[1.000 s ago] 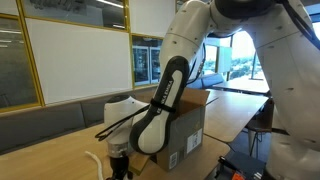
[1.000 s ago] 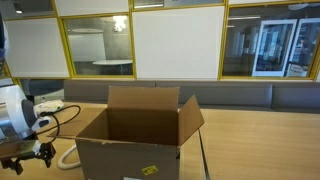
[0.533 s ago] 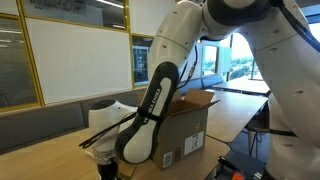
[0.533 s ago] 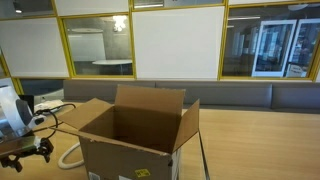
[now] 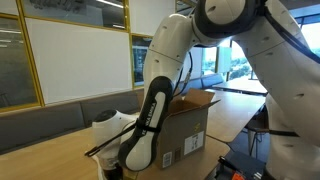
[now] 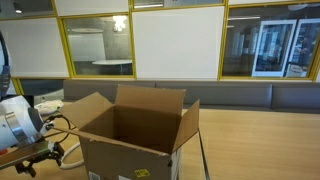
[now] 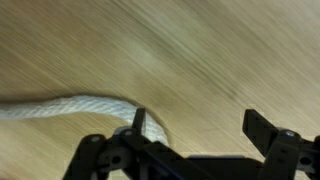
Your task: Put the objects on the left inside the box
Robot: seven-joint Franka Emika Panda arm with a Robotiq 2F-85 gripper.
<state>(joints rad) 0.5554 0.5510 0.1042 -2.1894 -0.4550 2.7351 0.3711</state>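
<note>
The white cord (image 7: 62, 107) lies on the wooden table and runs in from the left in the wrist view. It reaches my left fingertip (image 7: 139, 122) and passes just behind it. My gripper (image 7: 200, 126) is open, close above the table, with bare wood between the fingers. In both exterior views the gripper (image 6: 38, 160) (image 5: 112, 170) hangs low beside the brown cardboard box (image 6: 135, 135) (image 5: 186, 125), whose top flaps stand open. A loop of the cord (image 6: 66, 160) shows between gripper and box. A small white item shows on the table behind the gripper.
The table (image 6: 255, 140) stretches on past the box. My bulky white arm (image 5: 165, 90) arches over the box side. Black cables (image 6: 58, 124) trail from the wrist. Benches and yellow-framed glass walls stand behind; dark equipment (image 5: 238, 166) sits at the table's near corner.
The arm has swung lower and the gripper has come down toward the cord beside the box. The box sits at a slightly different angle than one second ago. The jaws stay open.
</note>
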